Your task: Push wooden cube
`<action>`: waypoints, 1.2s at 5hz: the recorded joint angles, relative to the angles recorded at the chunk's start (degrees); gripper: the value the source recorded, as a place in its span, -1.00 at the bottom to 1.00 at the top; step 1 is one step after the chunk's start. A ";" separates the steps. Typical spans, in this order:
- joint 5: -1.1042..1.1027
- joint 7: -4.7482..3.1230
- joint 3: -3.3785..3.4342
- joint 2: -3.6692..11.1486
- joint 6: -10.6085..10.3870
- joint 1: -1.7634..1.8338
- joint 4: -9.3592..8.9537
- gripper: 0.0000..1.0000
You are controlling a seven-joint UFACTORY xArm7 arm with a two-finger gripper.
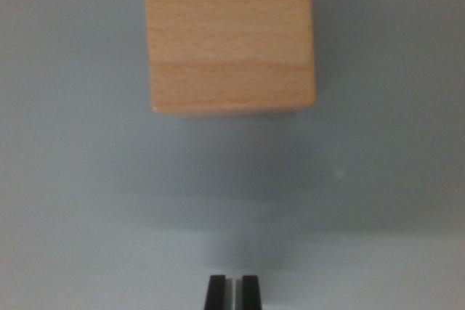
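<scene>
Bare grey-blue tabletop (87, 201) on every side of pale square-edged wooden cube (231, 34), cut off by upper frame edge. No writing legible, only grain lines. Black two-fingered gripper (233, 292) at bottom centre, fingertips nearly together with a thin slit between, gripping nothing, well apart from cube.

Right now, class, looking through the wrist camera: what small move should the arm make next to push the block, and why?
Probably ease straight forward. The gripper tips sit nearly closed at the bottom edge, roughly in line with the wooden cube, with bare grey surface between them, so no contact yet.
</scene>
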 joint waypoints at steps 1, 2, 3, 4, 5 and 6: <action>0.00 0.03 0.00 0.06 -0.18 0.00 -0.14 -1.00; 0.00 0.03 0.00 0.06 -0.18 0.00 -0.14 -1.00; 0.00 0.03 0.00 0.06 -0.18 0.00 -0.14 -1.00; 0.00 0.03 0.00 0.06 -0.18 0.00 -0.14 -1.00; 0.00 0.03 0.00 0.06 -0.18 0.00 -0.14 1.00; 0.00 0.03 0.00 0.06 -0.18 0.00 -0.14 1.00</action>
